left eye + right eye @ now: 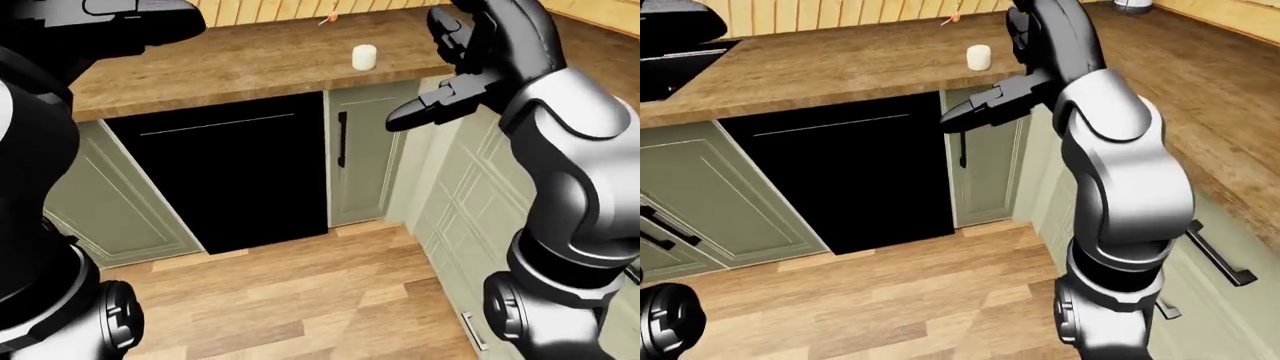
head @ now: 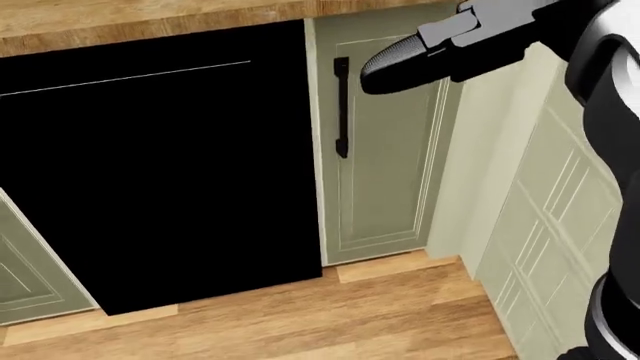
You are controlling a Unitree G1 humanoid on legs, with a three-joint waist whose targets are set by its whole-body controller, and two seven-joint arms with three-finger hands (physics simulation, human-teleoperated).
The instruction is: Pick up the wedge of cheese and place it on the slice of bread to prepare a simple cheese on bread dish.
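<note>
The right hand (image 1: 455,71) hangs raised at about two o'clock in the left-eye view, its dark fingers (image 1: 425,114) spread wide and holding nothing, one long finger pointing down toward eight o'clock across a pale green cabinet door (image 2: 385,142) that carries a black vertical handle (image 2: 341,109). The left hand cannot be made out: only a dark bulk of the left arm (image 1: 110,22) fills eleven o'clock in the left-eye view, so whether its fingers are wide or narrow I cannot tell. On the wooden tabletop (image 1: 840,64) a small white cylinder (image 1: 364,57) stands upright near the edge at about one o'clock, just beside the right hand in that view but not touching it, and a tiny orange speck (image 1: 951,18) lies further up at twelve. Neither the cheese wedge nor the bread slice shows in any view. Below the tabletop a flat black appliance panel (image 2: 160,172) sits between green cabinet doors, above a wood-plank floor (image 1: 290,292)
</note>
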